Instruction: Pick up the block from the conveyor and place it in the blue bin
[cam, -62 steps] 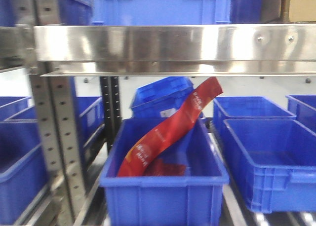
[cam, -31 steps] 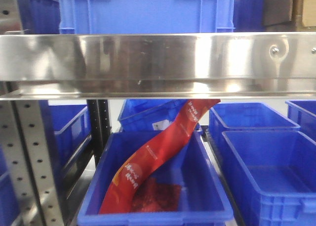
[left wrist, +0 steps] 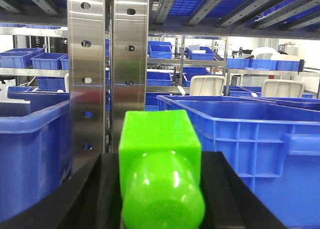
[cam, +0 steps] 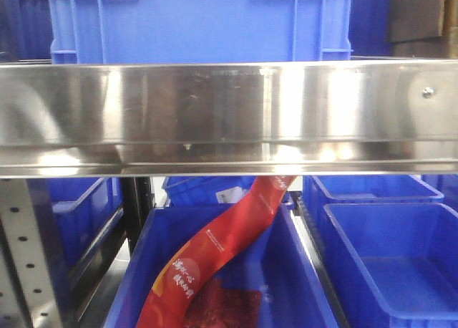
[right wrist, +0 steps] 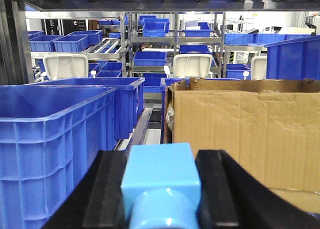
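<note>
The left jaws are closed on a green block (left wrist: 160,139), which sits squarely between the two black pads and hides only the lower middle of the view. The right jaws likewise grip a light blue block (right wrist: 159,171). Both blocks are off the conveyor, which shows in no view.

Ahead of the left jaws stands a perforated steel upright (left wrist: 107,64). A blue bin (left wrist: 240,139) lies ahead and to the right of them and another blue bin (left wrist: 30,154) to their left. Ahead of the right jaws, a large blue bin (right wrist: 50,134) sits to the left and a cardboard box (right wrist: 245,134) to the right.

In the front view, the steel shelf rail (cam: 229,117) has sunk lower in the frame over the last second and now spans the full width. More of the blue crate (cam: 200,23) above it shows, and less of the lower bin (cam: 286,271) holding the red packet strip (cam: 215,260). This suggests the camera is rising or closing on the rack, so the carry is under way and only the placing remains. Neither block looks to be over an open bin yet, and which bin is meant cannot be told.
</note>
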Robot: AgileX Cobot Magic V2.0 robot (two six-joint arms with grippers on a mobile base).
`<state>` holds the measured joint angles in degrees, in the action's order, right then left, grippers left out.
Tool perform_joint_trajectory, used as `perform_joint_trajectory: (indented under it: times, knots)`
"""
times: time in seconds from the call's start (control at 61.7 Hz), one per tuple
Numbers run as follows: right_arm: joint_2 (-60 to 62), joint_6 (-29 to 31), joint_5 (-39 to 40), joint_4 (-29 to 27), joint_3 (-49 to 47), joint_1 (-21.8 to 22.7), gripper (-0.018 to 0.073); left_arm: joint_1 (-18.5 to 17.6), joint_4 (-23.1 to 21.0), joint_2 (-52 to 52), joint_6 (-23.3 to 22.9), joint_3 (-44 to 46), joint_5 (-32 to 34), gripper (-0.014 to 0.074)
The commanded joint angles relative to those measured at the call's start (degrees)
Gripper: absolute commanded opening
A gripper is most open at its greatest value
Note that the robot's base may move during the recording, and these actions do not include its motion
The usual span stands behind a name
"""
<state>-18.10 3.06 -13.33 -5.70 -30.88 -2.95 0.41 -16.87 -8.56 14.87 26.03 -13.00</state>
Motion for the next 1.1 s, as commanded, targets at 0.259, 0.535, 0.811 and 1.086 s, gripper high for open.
perform_joint_trajectory:
  times: [0.259, 0.535, 0.811, 1.086]
  knots:
    - [0.01, 0.10, 0.88, 0.42, -0.46, -0.09, -0.0162, -0.32, -0.44, 0.21, 0.08, 0.00, 0.75, -0.0111]
    - [0.01, 0.10, 0.88, 0.42, -0.46, -0.09, -0.0162, -0.32, -0.44, 0.21, 0.08, 0.00, 0.75, -0.0111]
    - [0.01, 0.10, 0.88, 0.42, -0.46, -0.09, -0.0162, -0.32, -0.44, 0.21, 0.08, 0.00, 0.86, -0.0111]
    - [-1.69, 0.10, 2.35, 0.42, -1.69, -0.45, -0.0162, -0.32, -0.44, -2.22, 0.15, 1.35, -0.70, -0.0111]
